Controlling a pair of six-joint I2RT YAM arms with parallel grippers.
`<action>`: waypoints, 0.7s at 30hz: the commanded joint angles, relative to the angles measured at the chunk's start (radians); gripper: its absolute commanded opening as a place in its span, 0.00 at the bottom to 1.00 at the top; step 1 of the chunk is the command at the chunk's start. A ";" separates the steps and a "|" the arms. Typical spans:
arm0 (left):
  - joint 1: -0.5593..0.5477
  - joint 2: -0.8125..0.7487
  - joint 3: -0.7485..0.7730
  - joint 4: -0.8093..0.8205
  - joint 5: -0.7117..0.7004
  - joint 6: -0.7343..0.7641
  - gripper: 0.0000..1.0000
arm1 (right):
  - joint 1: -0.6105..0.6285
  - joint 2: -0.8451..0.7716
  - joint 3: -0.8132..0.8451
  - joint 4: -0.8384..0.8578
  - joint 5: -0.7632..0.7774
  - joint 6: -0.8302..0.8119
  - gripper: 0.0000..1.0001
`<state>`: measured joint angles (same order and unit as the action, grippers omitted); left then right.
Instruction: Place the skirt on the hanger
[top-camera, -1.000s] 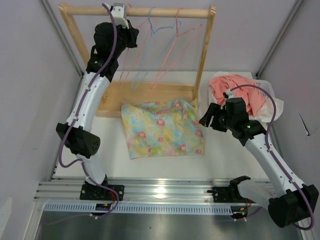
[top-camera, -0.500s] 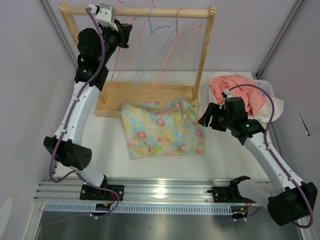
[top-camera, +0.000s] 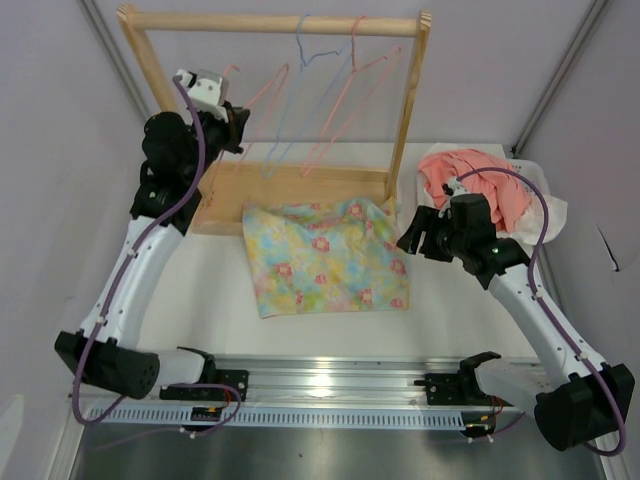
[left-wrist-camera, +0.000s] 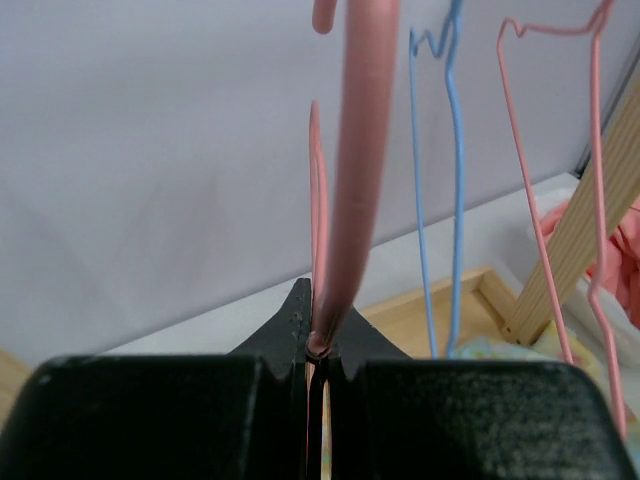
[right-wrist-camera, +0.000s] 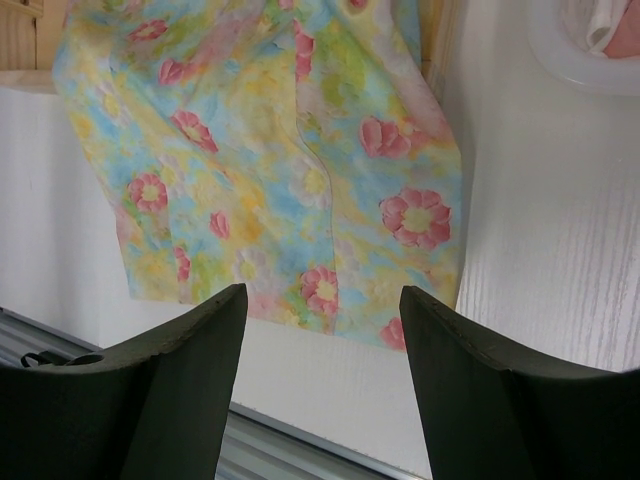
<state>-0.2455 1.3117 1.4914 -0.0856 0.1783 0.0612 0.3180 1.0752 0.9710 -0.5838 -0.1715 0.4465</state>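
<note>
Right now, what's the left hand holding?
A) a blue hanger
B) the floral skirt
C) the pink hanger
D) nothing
C: the left hand is shut on the wire of the pink hanger, while the skirt lies flat on the table and the blue hanger hangs free of the hand.

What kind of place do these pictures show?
Probably a robotics test cell, not a home: a white table boxed in by plain grey walls, an aluminium mounting rail at its near edge, and a small wooden clothes rack with wire hangers.
</note>
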 joint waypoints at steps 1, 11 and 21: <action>0.008 -0.139 -0.124 -0.012 -0.017 0.052 0.00 | -0.010 0.000 0.038 0.036 -0.017 -0.022 0.69; 0.008 -0.318 -0.468 -0.020 0.198 0.035 0.00 | -0.030 0.026 0.072 0.030 -0.052 -0.040 0.69; -0.004 -0.384 -0.663 -0.011 0.591 0.014 0.00 | -0.037 -0.012 0.038 0.041 -0.086 -0.009 0.69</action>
<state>-0.2440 0.9741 0.8825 -0.1558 0.5774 0.0860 0.2840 1.0973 0.9989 -0.5690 -0.2295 0.4332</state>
